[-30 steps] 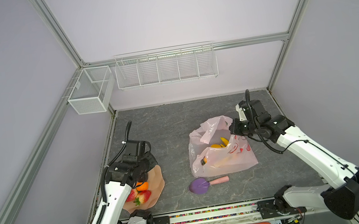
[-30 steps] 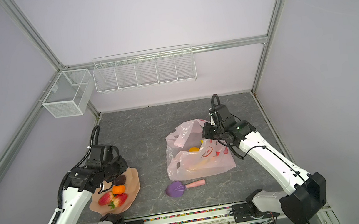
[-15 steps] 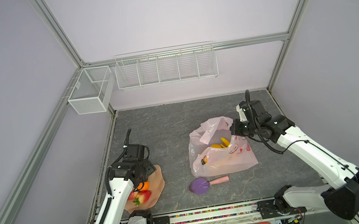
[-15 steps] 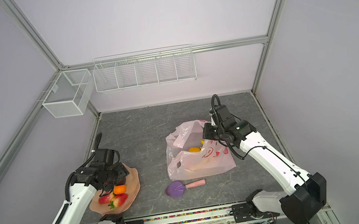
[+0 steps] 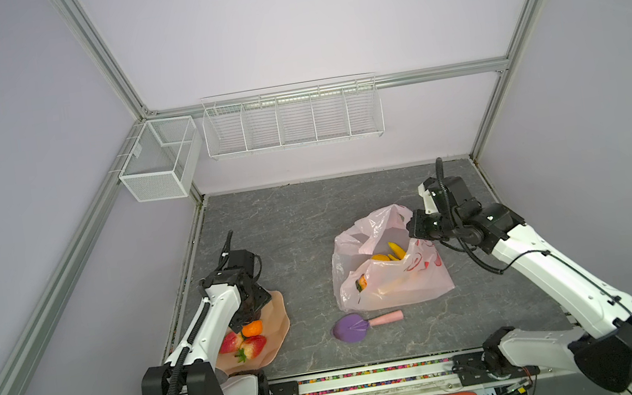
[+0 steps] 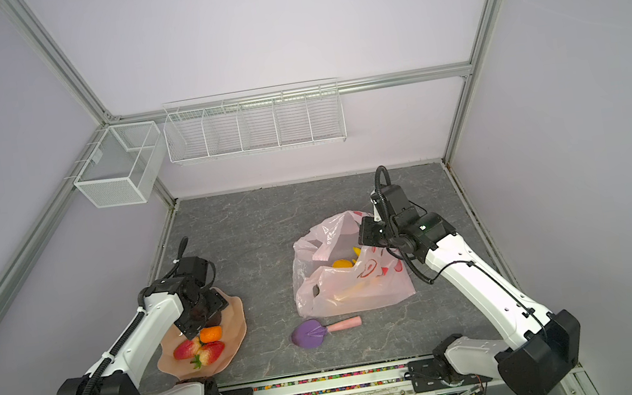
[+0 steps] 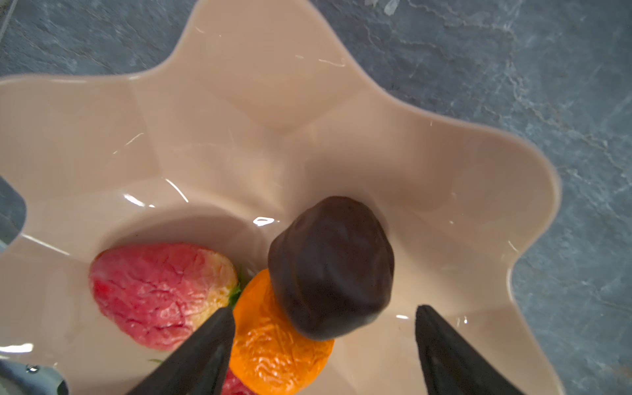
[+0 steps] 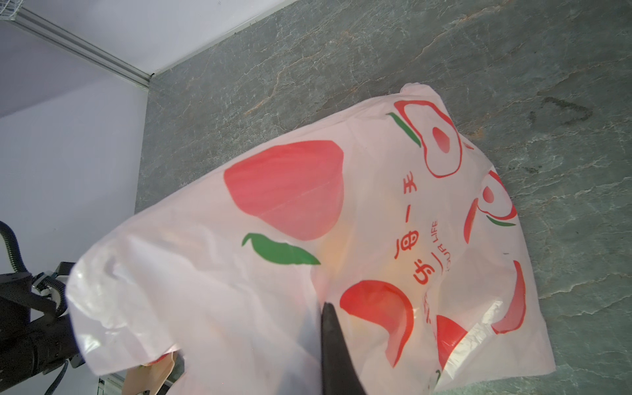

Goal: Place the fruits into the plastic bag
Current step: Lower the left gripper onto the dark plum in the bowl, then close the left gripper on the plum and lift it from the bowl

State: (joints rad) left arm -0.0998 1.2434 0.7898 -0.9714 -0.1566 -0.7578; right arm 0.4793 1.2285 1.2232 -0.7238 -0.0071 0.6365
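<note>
In both top views we see the left end effector (image 5: 251, 302) low over the peach bowl (image 5: 279, 321). The plastic bag (image 5: 402, 283), with bananas (image 5: 391, 253) inside, lies mid-worktop (image 5: 289, 231).

Left wrist: our fingers (image 7: 205, 352) stand spread around the maroon ball (image 7: 330, 266), which sits in the bowl.

Right wrist: the right end effector (image 8: 328, 314) pinches the bag's film.

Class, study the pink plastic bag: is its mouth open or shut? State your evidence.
Open. In both top views the plastic bag gapes at its top, and yellow bananas show directly through the gap.
</note>
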